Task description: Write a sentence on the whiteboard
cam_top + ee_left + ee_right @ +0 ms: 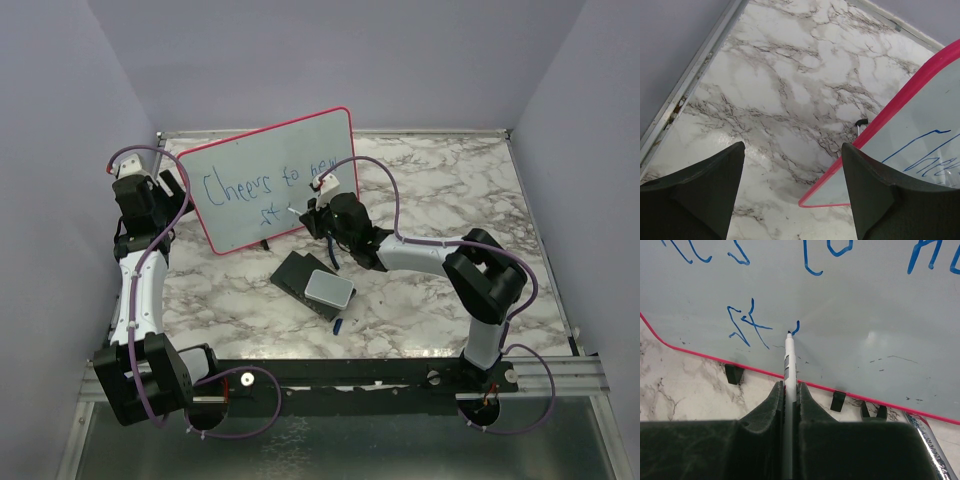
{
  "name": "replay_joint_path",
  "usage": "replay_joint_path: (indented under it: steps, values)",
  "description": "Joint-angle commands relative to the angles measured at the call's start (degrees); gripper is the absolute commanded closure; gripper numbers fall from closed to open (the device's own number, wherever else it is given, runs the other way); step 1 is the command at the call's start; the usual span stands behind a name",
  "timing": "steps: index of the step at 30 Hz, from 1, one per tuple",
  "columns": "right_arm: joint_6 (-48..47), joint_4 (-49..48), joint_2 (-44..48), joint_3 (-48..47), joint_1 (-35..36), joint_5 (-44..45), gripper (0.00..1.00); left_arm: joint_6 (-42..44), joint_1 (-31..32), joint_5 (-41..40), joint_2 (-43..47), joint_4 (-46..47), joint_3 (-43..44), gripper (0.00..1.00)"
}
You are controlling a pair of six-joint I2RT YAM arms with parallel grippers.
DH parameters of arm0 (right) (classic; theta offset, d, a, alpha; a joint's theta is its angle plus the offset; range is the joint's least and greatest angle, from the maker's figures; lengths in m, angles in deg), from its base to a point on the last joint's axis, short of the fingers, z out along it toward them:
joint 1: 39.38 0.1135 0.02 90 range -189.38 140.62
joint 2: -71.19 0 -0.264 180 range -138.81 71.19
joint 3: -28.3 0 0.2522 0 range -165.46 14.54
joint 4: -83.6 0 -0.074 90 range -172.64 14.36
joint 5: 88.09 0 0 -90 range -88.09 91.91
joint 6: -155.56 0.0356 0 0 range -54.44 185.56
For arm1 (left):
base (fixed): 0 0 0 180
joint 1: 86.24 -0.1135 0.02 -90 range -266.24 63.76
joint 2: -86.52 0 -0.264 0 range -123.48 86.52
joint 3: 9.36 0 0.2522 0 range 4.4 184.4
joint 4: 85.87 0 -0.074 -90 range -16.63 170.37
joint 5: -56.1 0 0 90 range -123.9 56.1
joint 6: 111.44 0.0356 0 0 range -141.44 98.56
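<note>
**Left arm.** The left gripper stands just beside the left end of the whiteboard, near its lower left corner. Its jaws are spread wide with bare table and the board's corner in view between them. Its right finger overlaps the red frame in the wrist view, but whether it touches cannot be told.

**Whiteboard.** It stands upright on its small black feet towards the far left corner of the table. Its long axis runs roughly along the far edge, with the right end set a little farther back. The sentence is part done: "Cheers to new" on the upper line, and "st" below it with a short hooked stroke begun just to its right.

**Right arm.** The right gripper is closed tight on the marker, barrel along the fingers and tip forward. The tip rests on the board at the hooked stroke. This arm is the working one. The board face lies straight ahead of it, and the unwritten part of the lower line lies to its right.

**Judgement.** The coming move is a rightward run along the lower line with the tip kept on the surface. The board face there is bare. Pressing too hard could tip or slide the board.

**Surroundings.** A dark block with a grey-white pad lies mid-table, on the near side of the board and below the right forearm. A small blue item, probably a cap, lies just nearer. Neither is in the stroke path.
</note>
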Motion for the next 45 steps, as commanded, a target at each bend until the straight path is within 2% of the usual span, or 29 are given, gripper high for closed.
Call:
replay_joint_path:
  steps: [1,27,45]
  values:
    - [0.11,-2.68,0.07,-1.49,-0.20,2.10,0.99,0.03,0.36,1.96,1.09,0.65,-0.62,0.20]
    - [0.82,-4.33,1.47,-0.37,-0.29,7.20,0.99,0.13,0.37,1.99,1.13,0.60,-0.62,0.21]
    - [2.00,-4.09,1.66,1.87,-0.39,7.00,0.99,0.10,0.41,2.05,1.28,0.64,-0.62,0.20]
